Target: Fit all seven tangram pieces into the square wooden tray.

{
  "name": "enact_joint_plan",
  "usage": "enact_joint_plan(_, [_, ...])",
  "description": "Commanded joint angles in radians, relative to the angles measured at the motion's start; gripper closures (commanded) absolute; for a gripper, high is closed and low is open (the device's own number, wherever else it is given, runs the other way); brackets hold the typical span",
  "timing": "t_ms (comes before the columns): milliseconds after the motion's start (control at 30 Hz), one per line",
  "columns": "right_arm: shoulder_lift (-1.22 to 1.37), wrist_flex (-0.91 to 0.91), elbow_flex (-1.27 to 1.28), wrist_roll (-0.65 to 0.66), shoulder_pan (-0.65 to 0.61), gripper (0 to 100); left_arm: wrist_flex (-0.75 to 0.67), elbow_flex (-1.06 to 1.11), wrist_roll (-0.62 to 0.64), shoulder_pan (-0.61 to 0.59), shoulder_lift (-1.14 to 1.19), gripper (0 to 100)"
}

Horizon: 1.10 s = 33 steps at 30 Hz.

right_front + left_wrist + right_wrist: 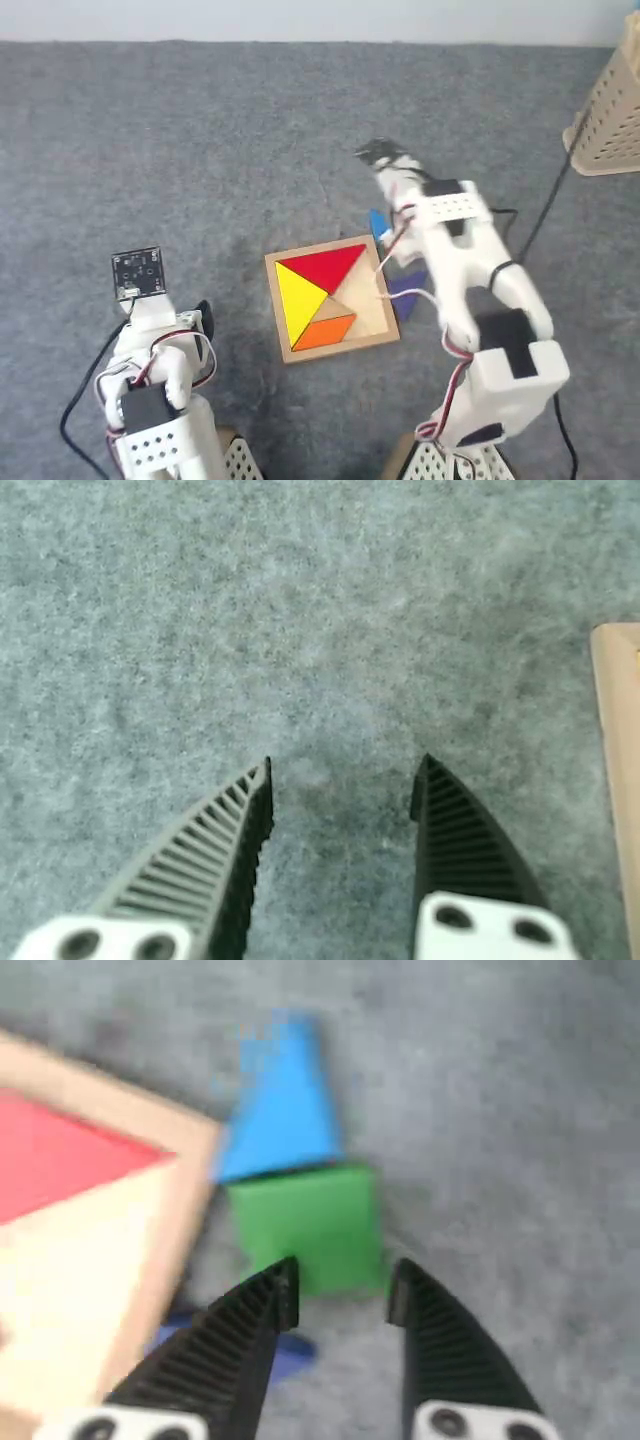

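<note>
Square wooden tray (276,310), pale with a raised rim, flat on the fuzzy grey worktop (200,140). Holds four smooth, flat pieces: large red triangle (325,266) along the far edge, large yellow triangle (297,296) against the edge toward the left arm, orange parallelogram (325,332) at the near edge, small tan triangle between them; bare light wood over the part of the tray toward the right arm. Outside the tray, on the right arm's side: blue triangle (283,1110) just off the far corner, green square (310,1225) against the blue triangle's wide end and just beside the rim, violet piece (407,295) beside the same edge, nearer along it, partly under the arm. Right pincer (342,1275) spread, ribbed black fingers (250,1340) apart, tips straddling one edge of the green square; contact with it not discernible. Left pincer (345,770) spread as well, over bare worktop on the opposite side of the tray, apart from the rim, grey pile between its ribbed fingers
</note>
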Motion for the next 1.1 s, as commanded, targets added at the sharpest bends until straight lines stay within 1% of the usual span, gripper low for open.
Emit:
enact_joint_plan(0, [-0.087, 0.047, -0.008, 0.058, -0.088, 75.7, 0.005, -0.013, -0.005, 0.003, -0.015, 78])
enact_joint_plan(100, [-0.087, 0.002, 0.023, 0.072, -0.099, 73.3, 0.005, -0.013, -0.005, 0.003, -0.015, 78])
enact_joint_plan(400, [-0.079, -0.091, 0.064, 0.063, -0.025, 78.8, 0.005, -0.013, -0.005, 0.003, -0.015, 78])
enact_joint_plan(533, [0.008, -0.134, 0.055, 0.069, 0.004, 78.9, 0.005, -0.013, -0.005, 0.003, -0.015, 78])
enact_joint_plan(733, [0.058, -0.088, 0.0, 0.064, 0.007, 79.0, 0.005, -0.013, -0.005, 0.003, -0.015, 78])
enact_joint_plan(800, [0.058, -0.087, 0.0, 0.063, 0.007, 81.9, 0.005, -0.013, -0.005, 0.003, -0.015, 78])
enact_joint_plan(933, [0.048, -0.082, 0.0, 0.06, 0.01, 92.8, 0.005, -0.013, -0.005, 0.003, -0.015, 78])
enact_joint_plan(1067, [-0.031, -0.048, 0.003, 0.044, 0.019, 93.9, 0.005, -0.013, -0.005, 0.003, -0.015, 78])
